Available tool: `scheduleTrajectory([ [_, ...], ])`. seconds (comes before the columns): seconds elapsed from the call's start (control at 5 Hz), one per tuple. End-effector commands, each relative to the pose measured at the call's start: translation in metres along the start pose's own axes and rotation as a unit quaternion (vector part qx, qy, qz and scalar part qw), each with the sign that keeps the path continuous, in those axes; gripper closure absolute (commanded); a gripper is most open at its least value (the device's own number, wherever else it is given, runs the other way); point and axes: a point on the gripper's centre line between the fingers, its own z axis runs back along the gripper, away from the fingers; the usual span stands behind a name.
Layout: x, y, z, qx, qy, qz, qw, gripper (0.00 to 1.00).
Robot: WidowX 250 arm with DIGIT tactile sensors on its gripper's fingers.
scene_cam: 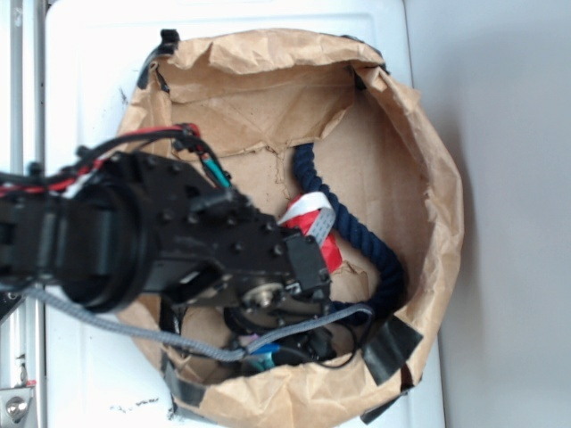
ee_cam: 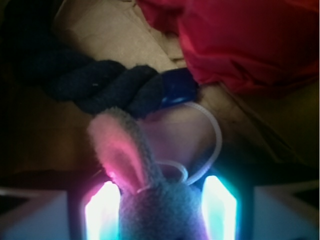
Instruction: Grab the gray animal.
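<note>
The black gripper (ee_cam: 160,210) clasps the small gray plush animal (ee_cam: 157,205) between its glowing fingers (ee_cam: 100,210), near the brown paper-lined basket's (scene_cam: 428,160) lower edge. Just beyond lie the dark navy twisted rope (ee_cam: 100,85) and red crumpled ball (ee_cam: 250,45).

Gray animal (ee_cam: 157,210) fuzzy plush; rope (ee_cam: 100,87) matt twisted fibre; bag (scene_cam: 428,160) creased paper.

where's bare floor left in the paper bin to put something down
Bare cardboard lies in the upper part, between the paper wall and the navy rope, and right of the rope. The lower part is crowded: gripper, gray animal, red cloth.
</note>
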Motion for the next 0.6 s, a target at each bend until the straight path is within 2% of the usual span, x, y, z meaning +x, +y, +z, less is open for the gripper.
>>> scheduleTrajectory([
  [0.0,0.019,0.003,0.04,-0.063,-0.043,-0.031,0.997,1.0],
  [0.2,0.038,0.006,0.077,-0.074,-0.088,-0.127,0.985,1.0],
  [0.4,0.04,0.012,0.122,0.003,-0.103,-0.222,0.97,1.0],
])
